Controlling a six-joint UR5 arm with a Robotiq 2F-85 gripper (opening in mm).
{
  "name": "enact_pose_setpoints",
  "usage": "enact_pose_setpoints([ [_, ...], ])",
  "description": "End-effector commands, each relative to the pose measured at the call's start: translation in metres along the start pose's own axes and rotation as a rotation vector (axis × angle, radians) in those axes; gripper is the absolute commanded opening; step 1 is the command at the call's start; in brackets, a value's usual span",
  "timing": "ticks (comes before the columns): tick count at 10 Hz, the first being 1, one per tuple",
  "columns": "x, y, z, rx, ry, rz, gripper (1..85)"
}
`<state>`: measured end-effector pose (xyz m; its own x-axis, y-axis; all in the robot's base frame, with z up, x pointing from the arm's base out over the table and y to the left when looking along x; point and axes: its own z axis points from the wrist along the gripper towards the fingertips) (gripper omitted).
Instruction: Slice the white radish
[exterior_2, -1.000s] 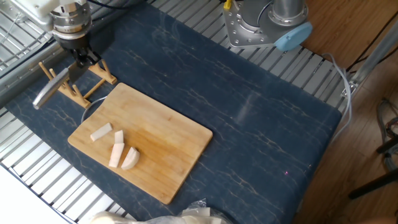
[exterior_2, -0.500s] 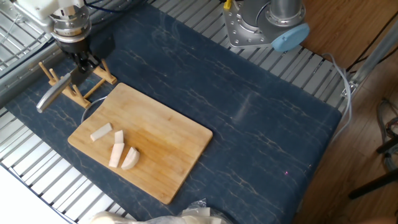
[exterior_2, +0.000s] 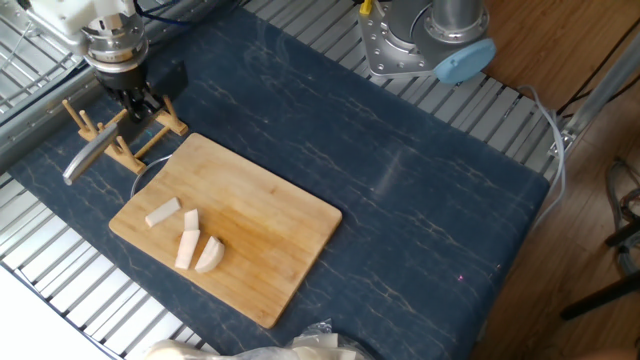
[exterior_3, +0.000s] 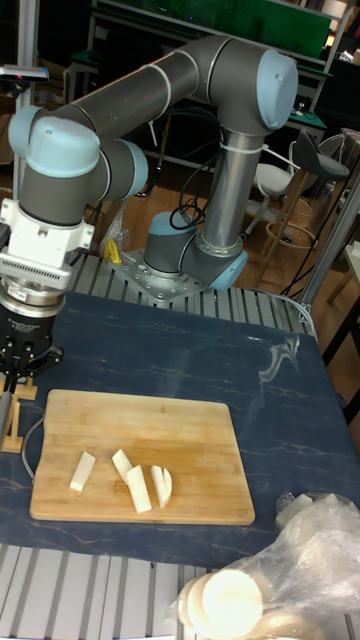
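- Over the last second the knife (exterior_2: 92, 152) has sunk and drifted slightly inward: its metal end, which sat higher and farther from the rack, now hangs lower beside the wooden knife rack (exterior_2: 125, 135), and the gripper (exterior_2: 140, 103) has come down a little with it.
- The gripper stands over the rack at the far left, its fingers closed narrow on the knife's dark end; the exact contact is small and shaded, so I judge the hold rather than see it plainly.
- Just right of the rack lies the wooden cutting board (exterior_2: 270, 225), on the dark blue mat (exterior_2: 420, 190).
- The white radish (exterior_2: 186, 236) is already in pieces on the board's left part: one stick apart at the left, then three more close together, the last a curved wedge.
- Slicing looks done; this seems to be the step of putting the knife back.
- Risks: the knife may miss its slot and catch a peg, tipping the light rack or sliding it into the board; a loose hold could let the knife swing or drop onto the mat.
- At the right stands the robot base (exterior_2: 425, 40), well clear.
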<state>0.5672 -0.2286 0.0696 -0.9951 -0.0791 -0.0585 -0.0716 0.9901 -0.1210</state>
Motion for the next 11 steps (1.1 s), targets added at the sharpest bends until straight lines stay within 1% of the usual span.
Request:
enact_pose_setpoints([
  [1,-0.0013,0.0034,0.0100,-0.035,-0.018,0.013,1.0],
  [3,-0.0013,0.0045,0.0133,-0.043,-0.019,0.015,1.0],
  [4,-0.0020,0.0056,0.0151,-0.049,-0.022,0.016,1.0],
  [6,-0.0051,0.0053,0.0168,-0.048,-0.031,0.015,1.0],
  [7,-0.0069,0.0071,0.0175,-0.055,-0.037,0.018,1.0],
  [9,-0.0095,0.0059,0.0166,-0.050,-0.052,0.011,1.0],
  [11,-0.0091,0.0062,0.0124,-0.046,-0.050,-0.001,2.0],
])
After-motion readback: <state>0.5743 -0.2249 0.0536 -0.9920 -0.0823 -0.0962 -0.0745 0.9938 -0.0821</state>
